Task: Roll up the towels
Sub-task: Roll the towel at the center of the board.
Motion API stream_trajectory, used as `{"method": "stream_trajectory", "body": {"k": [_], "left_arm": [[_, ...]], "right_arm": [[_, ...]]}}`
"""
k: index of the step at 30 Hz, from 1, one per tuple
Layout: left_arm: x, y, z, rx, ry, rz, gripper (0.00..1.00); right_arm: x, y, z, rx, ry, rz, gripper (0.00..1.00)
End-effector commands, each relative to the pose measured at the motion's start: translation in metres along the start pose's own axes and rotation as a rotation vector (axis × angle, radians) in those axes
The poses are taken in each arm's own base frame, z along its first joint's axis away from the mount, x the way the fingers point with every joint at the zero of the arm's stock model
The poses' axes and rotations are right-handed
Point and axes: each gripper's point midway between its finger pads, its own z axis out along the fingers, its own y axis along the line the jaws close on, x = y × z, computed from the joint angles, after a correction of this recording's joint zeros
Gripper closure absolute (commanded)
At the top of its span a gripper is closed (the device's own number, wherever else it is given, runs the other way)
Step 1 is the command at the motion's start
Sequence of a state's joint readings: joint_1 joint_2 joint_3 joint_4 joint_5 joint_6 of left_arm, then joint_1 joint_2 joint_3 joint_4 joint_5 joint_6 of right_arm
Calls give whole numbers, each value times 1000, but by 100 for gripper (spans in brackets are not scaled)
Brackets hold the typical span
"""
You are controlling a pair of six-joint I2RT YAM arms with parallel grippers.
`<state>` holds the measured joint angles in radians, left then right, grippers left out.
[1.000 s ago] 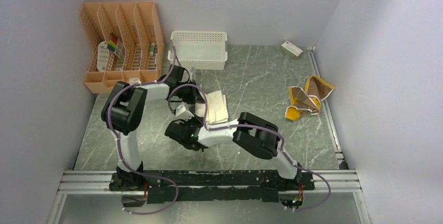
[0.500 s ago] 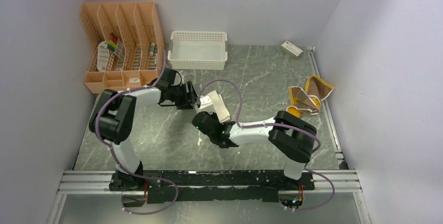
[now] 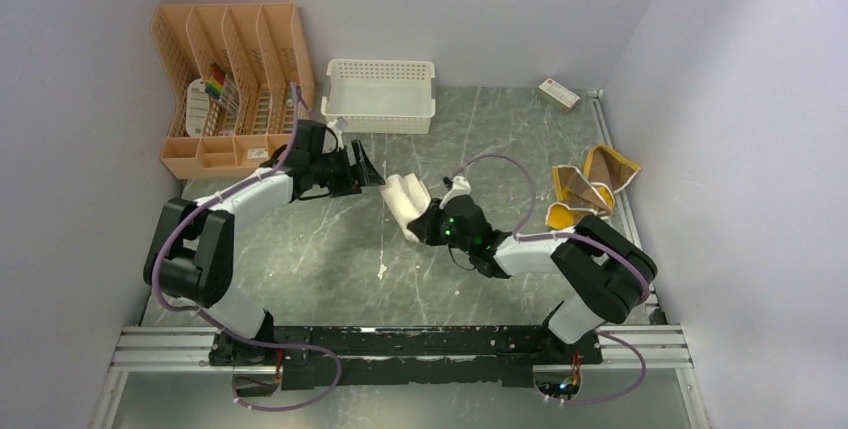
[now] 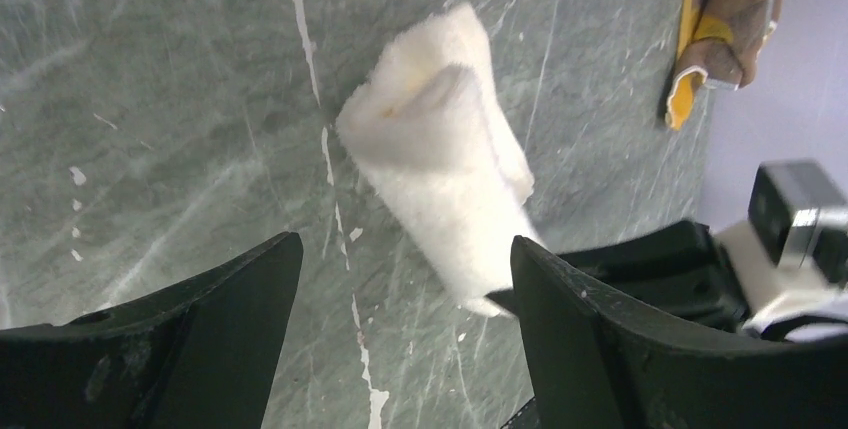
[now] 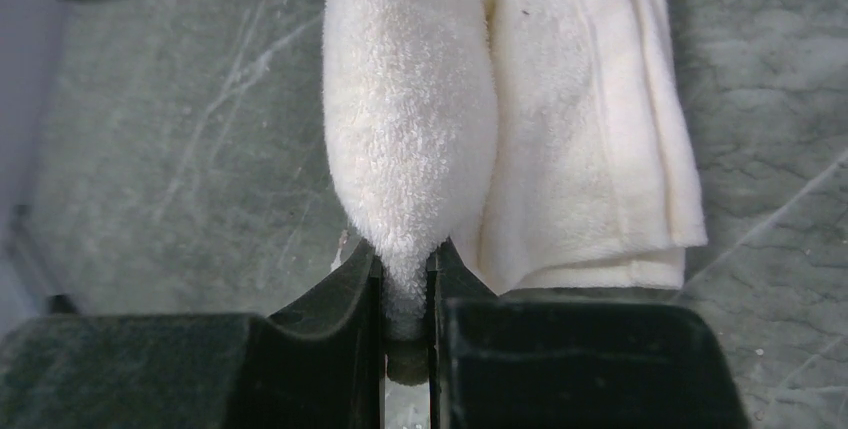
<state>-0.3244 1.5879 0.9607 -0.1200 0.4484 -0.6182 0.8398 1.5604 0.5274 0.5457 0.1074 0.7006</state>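
The white towel [image 3: 405,201] lies bundled into a loose roll on the marble table [image 3: 330,259], near the middle. My right gripper [image 3: 430,222] is shut on its near end; the wrist view shows the fingers [image 5: 360,289] pinching a fluffy fold of the white towel [image 5: 420,129]. My left gripper [image 3: 368,171] stands open just left of the roll, touching nothing. In its wrist view the white towel [image 4: 440,169] lies ahead of the left gripper [image 4: 405,242]. The mustard-yellow towel [image 3: 588,189] lies crumpled at the right edge, also visible as the yellow towel [image 4: 715,29].
A white lattice basket [image 3: 378,94] stands at the back centre. An orange file organizer [image 3: 230,84] fills the back left corner. A small box [image 3: 557,94] sits at the back right. A metal rail [image 3: 625,209] runs along the table's right side.
My left gripper opened, let go of the white towel and drew back to the left. My right arm swung right, and the towel went from a flat fold to a bundled roll.
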Motion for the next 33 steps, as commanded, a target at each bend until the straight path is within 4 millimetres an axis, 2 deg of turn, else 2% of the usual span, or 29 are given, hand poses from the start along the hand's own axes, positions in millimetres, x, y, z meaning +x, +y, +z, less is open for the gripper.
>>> {"method": "stream_trajectory", "body": {"k": [1, 6, 11, 15, 21, 22, 24, 25, 26, 28, 29, 30, 33], "left_arm": [[17, -2, 10, 12, 22, 20, 14], [33, -9, 28, 15, 52, 39, 15], [32, -9, 46, 23, 58, 21, 15], [38, -1, 64, 12, 100, 4, 17], [40, -5, 84, -4, 120, 20, 19], [41, -5, 87, -13, 125, 26, 19], [42, -5, 91, -35, 131, 39, 21], [43, -5, 93, -44, 134, 46, 22], [44, -5, 94, -53, 137, 55, 23], [47, -2, 96, -78, 148, 72, 25], [48, -1, 96, -90, 150, 83, 26], [49, 1, 96, -98, 153, 91, 28], [51, 5, 95, -115, 163, 106, 32]], "right_arm": [[-20, 26, -12, -257, -2, 230, 100], [-15, 31, -4, -361, 106, 343, 100], [-6, 27, -1, -360, 135, 374, 100], [-9, 24, -6, -344, 126, 379, 100], [-18, 23, -9, -331, 123, 365, 100], [-18, 20, -8, -314, 127, 354, 90], [-21, 16, -8, -271, 129, 310, 61], [-23, 11, -8, -235, 126, 280, 49], [-27, 8, -9, -203, 118, 238, 40], [-38, -1, -14, -112, 91, 144, 28], [-43, -5, -17, -51, 78, 81, 18], [-48, -7, -21, 21, 63, 5, 2], [-65, 2, -34, 226, 23, -283, 0]]}}
